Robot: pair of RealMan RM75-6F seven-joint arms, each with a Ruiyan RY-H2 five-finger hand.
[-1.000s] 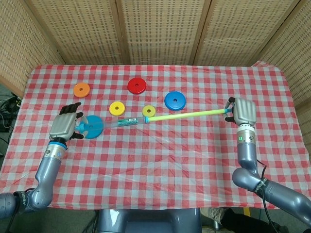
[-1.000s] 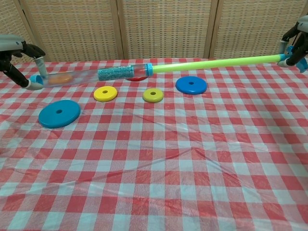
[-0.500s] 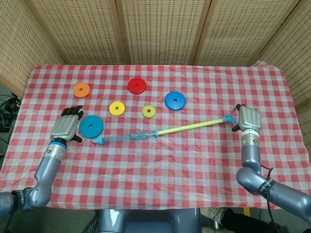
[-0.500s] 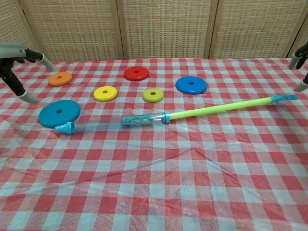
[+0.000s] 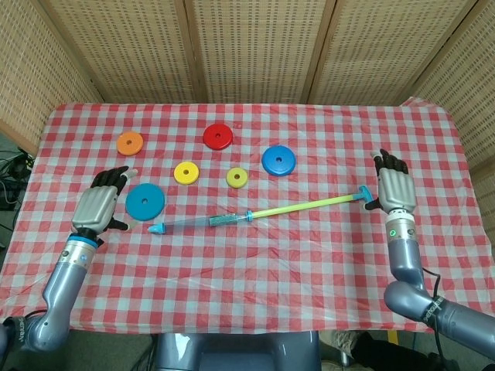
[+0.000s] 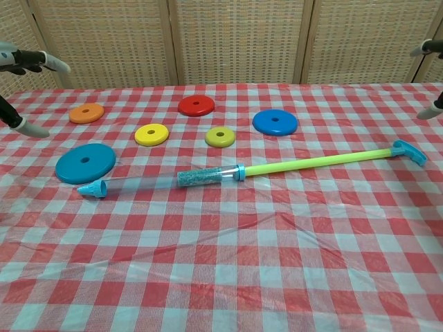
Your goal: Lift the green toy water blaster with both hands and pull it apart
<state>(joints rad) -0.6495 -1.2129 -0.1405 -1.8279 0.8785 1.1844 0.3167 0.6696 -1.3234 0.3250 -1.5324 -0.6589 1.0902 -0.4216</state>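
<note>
In the head view, the green toy water blaster was seen lying extended on the checked tablecloth, with the left hand and right hand spread empty beside its ends. In the chest view, it was shown flat below the blue disc, untouched by either hand.
</note>
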